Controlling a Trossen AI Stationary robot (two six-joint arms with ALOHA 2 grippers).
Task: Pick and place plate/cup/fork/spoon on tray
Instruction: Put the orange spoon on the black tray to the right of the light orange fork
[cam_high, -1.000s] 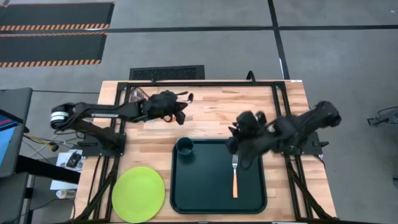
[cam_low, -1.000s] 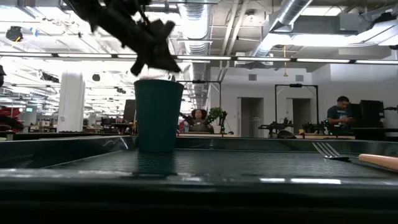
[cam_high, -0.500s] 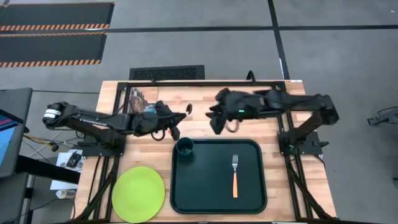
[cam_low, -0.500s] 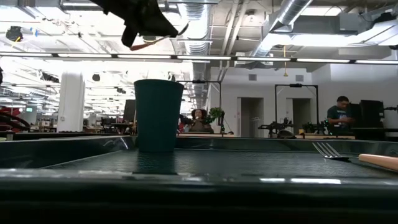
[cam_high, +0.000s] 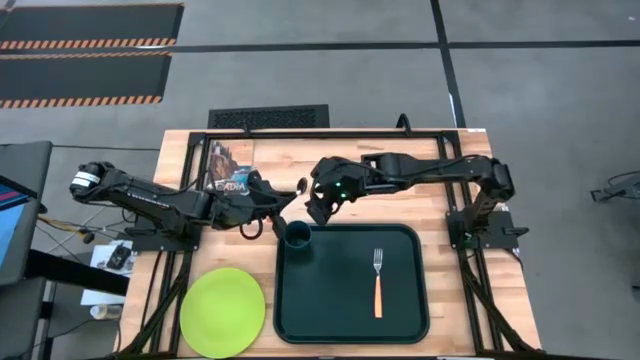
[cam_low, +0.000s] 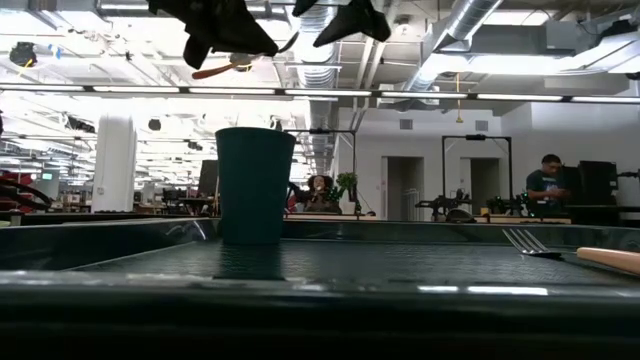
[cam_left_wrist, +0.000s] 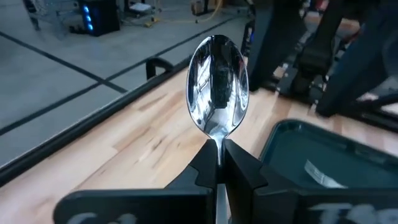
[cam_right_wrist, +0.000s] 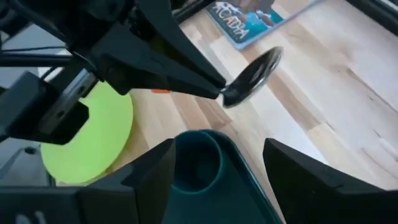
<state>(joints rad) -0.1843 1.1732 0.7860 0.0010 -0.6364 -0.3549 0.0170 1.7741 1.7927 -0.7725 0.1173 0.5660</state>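
Observation:
The dark green tray (cam_high: 340, 300) holds the teal cup (cam_high: 297, 235) upright at its far left corner and the orange-handled fork (cam_high: 378, 282) lying right of centre. The lime plate (cam_high: 222, 312) lies on the table left of the tray. My left gripper (cam_high: 272, 203) is shut on the spoon (cam_left_wrist: 217, 87), in the air just left of and beyond the cup. My right gripper (cam_right_wrist: 219, 149) is open and empty, above the tray's far left corner, facing the left gripper with the cup (cam_right_wrist: 199, 168) below it. My left gripper pinches the spoon's thin neck (cam_left_wrist: 217, 144), just behind the bowl, between its two fingertips. The fingers (cam_left_wrist: 242, 169) run along the spoon and point toward the table's right. The bowl (cam_right_wrist: 252, 78) sticks out past the fingertips. The spoon is lifted clear of the table.
A magazine (cam_high: 228, 172) lies on the wood at the far left, behind the left arm. The two grippers are close together above the cup (cam_low: 255, 185). The low view shows the fork's head (cam_low: 525, 242) on the tray at the right and people in the room beyond.
My right gripper has left the spot over the fork, gone toward the far edge and then left, ending near the cup opposite the left gripper. My left gripper has carried the spoon a little toward the near edge, closer to the cup.

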